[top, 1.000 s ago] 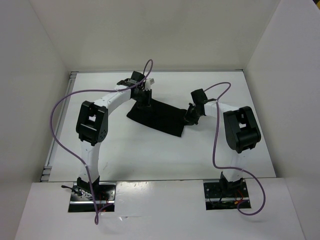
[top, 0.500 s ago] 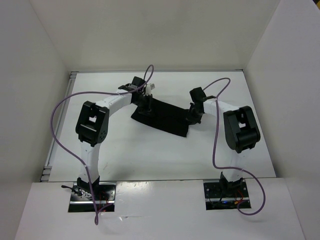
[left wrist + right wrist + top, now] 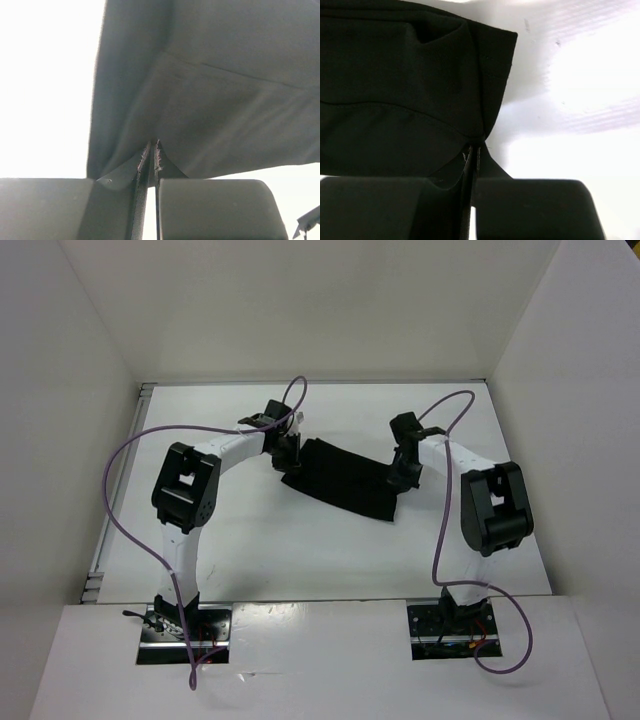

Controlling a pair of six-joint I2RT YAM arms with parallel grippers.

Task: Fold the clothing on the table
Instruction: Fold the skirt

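The clothing (image 3: 345, 478) is a black, limp rectangle lying between both arms over the middle of the white table (image 3: 300, 550). My left gripper (image 3: 289, 455) is shut over the cloth's left end, not holding it; in the left wrist view the fabric (image 3: 210, 100) lies beneath the shut jaws of that gripper (image 3: 152, 150). My right gripper (image 3: 403, 472) is shut on the cloth's right end. From the right wrist view, the dark fabric (image 3: 405, 90) bunches into the closed jaws of the right gripper (image 3: 474, 150), with a folded corner above.
White upright walls (image 3: 60, 440) close in the table on the left, back and right. A purple cable (image 3: 125, 490) loops from each arm. The arm bases (image 3: 185, 630) sit at the near edge.
The right arm has dragged the cloth to the right across the table. The right gripper has closed on the cloth's right end. The left gripper stays shut.
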